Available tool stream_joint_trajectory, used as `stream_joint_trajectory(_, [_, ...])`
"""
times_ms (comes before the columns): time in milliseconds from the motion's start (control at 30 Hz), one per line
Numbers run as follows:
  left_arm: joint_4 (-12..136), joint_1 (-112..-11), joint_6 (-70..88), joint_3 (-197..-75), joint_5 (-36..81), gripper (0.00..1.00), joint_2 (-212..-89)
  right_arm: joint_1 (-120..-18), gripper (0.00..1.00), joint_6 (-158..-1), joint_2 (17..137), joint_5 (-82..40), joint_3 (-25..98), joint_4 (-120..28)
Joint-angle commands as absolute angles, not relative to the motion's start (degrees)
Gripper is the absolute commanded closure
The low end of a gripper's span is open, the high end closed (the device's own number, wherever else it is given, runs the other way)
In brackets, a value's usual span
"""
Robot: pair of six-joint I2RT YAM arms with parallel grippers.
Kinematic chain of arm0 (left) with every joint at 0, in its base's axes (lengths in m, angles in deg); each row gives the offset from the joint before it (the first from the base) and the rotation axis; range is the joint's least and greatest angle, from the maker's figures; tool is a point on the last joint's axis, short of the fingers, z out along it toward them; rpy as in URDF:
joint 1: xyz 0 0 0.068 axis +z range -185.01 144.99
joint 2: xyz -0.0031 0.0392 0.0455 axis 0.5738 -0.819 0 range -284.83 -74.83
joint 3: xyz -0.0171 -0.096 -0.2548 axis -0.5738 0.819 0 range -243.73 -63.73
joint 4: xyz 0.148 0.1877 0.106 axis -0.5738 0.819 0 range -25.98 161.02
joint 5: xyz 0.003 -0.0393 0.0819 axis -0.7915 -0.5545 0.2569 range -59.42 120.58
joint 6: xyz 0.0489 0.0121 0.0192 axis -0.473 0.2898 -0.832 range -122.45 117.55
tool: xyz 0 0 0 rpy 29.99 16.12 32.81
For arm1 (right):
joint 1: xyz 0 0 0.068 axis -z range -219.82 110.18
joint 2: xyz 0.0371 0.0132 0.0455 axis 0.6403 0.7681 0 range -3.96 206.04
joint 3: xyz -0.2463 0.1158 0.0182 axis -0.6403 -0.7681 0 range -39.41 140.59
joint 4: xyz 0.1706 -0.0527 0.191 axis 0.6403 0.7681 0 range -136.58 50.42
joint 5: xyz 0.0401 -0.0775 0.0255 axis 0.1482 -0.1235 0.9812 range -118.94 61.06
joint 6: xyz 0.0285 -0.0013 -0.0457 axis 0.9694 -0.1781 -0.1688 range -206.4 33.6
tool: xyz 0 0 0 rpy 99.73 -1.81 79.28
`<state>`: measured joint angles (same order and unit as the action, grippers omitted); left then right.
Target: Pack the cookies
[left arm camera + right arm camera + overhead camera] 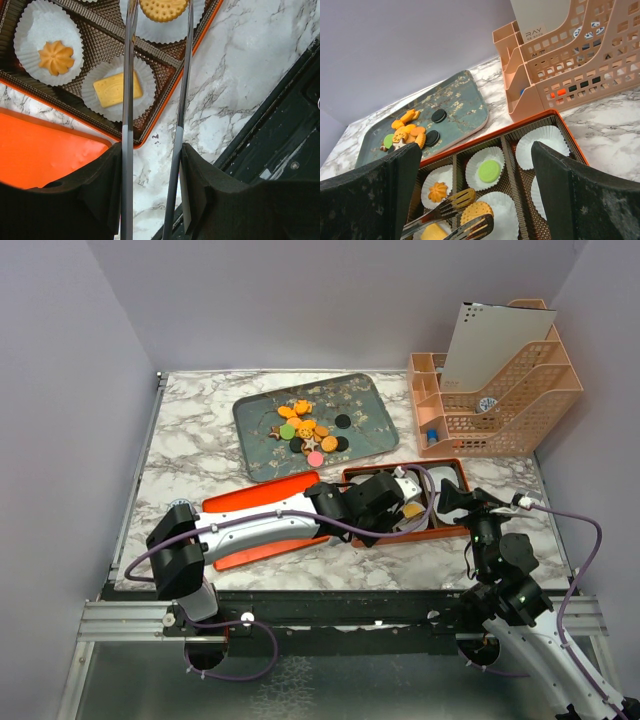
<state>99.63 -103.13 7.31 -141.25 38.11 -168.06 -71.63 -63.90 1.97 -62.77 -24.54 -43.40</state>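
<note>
Left fingers [100,192] clamp tongs [127,125] straddling round cookie [162,9].

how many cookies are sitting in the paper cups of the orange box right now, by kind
flower-shaped orange cookie: 1
green round cookie: 1
round golden biscuit: 0
yellow rectangular biscuit: 1
total in the cups: 3

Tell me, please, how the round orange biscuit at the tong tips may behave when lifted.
The round orange biscuit looks thin and dry: probably light, but it could crack under a hard squeeze. The smooth metal tongs might let its curved edge slip. Its fluted paper cup may shift too.
</note>
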Motion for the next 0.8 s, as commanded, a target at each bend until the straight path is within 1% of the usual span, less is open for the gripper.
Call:
stream_joint_trajectory(0, [96.9,-103.7,5.9,-144.0,40.2,0.77,-169.8,-71.5,0.0,-63.8,1.4,-63.6,-25.0,-43.1])
stream_joint_trajectory(400, [96.2,-103.7,5.0,-145.0,41.6,0.69,-173.3,-71.5,0.0,-63.8,1.7,-63.4,-25.0,-43.2])
stream_joint_trajectory(633, [96.1,-103.7,4.8,-145.0,42.7,0.55,-174.1,-71.5,0.0,-63.9,1.7,-63.4,-25.0,-43.2])
stream_joint_trajectory(767, [96.0,-103.7,4.8,-144.6,43.6,0.42,-173.2,-71.5,0.0,-63.8,1.8,-63.3,-25.0,-43.3])
